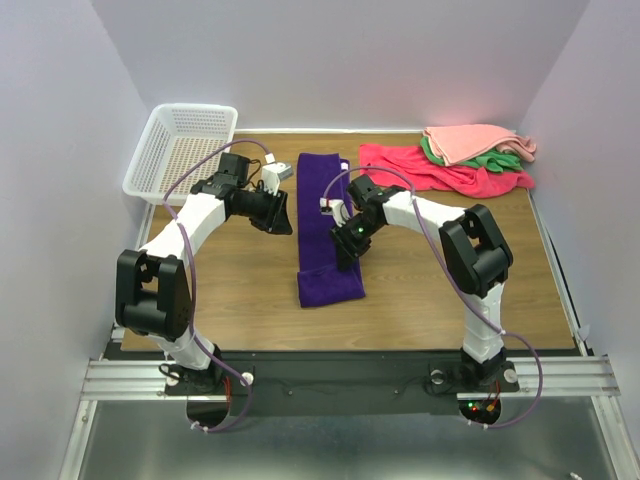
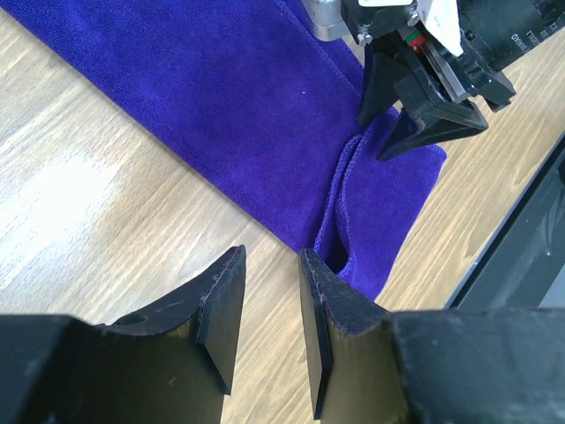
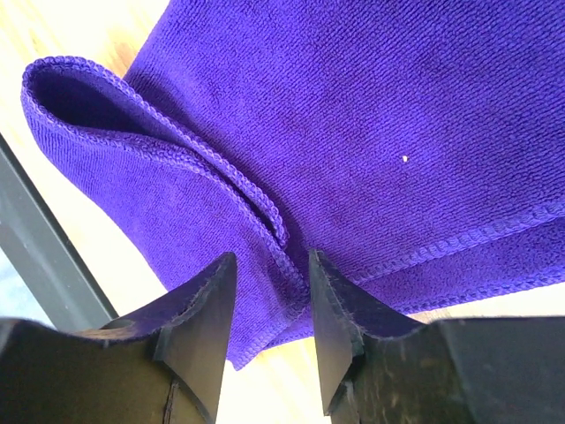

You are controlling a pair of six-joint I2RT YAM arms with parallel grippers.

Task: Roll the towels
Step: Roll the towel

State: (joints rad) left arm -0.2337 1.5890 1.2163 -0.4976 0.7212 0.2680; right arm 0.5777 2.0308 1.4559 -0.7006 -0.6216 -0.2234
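Note:
A deep purple towel (image 1: 322, 205) lies lengthwise on the wooden table, its near end folded back over itself (image 1: 331, 285). My right gripper (image 1: 350, 258) is over the towel's right edge. In the right wrist view (image 3: 272, 258) its jaws stand apart, with the hem of the raised fold (image 3: 168, 155) running between the fingertips. The left wrist view shows it (image 2: 375, 137) straddling that fold. My left gripper (image 1: 283, 213) is open and empty over bare wood just left of the towel (image 2: 265, 106), as its wrist view (image 2: 269, 256) shows.
A white mesh basket (image 1: 142, 160) stands at the back left. Red (image 1: 440, 172), salmon-pink (image 1: 470, 140) and green (image 1: 500, 158) towels are piled at the back right. A dark rail (image 1: 340, 365) runs along the table's near edge.

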